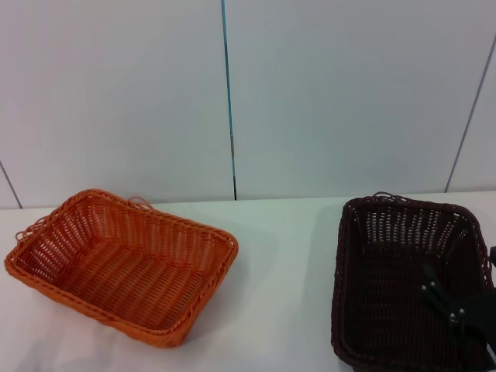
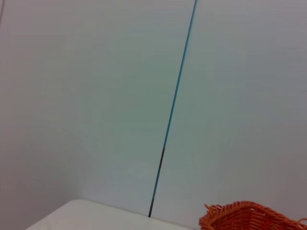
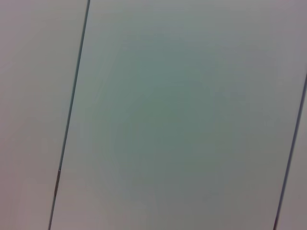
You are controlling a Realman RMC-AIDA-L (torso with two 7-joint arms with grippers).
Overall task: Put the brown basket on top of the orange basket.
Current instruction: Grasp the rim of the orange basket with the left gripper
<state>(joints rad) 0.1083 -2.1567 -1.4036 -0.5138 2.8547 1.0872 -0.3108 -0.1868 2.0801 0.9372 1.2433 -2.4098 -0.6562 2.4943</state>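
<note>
The brown basket [image 1: 403,279] stands upright on the white table at the right. The orange basket [image 1: 124,263] stands upright at the left, apart from it, and a corner of the orange basket [image 2: 249,218] shows in the left wrist view. My right gripper [image 1: 460,263] comes in from the lower right over the brown basket's right side. It is open: one black finger [image 1: 438,288] hangs inside the basket and the other sits at the picture's right edge, outside the right wall. Both baskets are empty. The left gripper is out of view.
The white table [image 1: 283,256] runs between the two baskets. A pale panelled wall [image 1: 232,93] with dark vertical seams stands right behind the table. The right wrist view shows only that wall.
</note>
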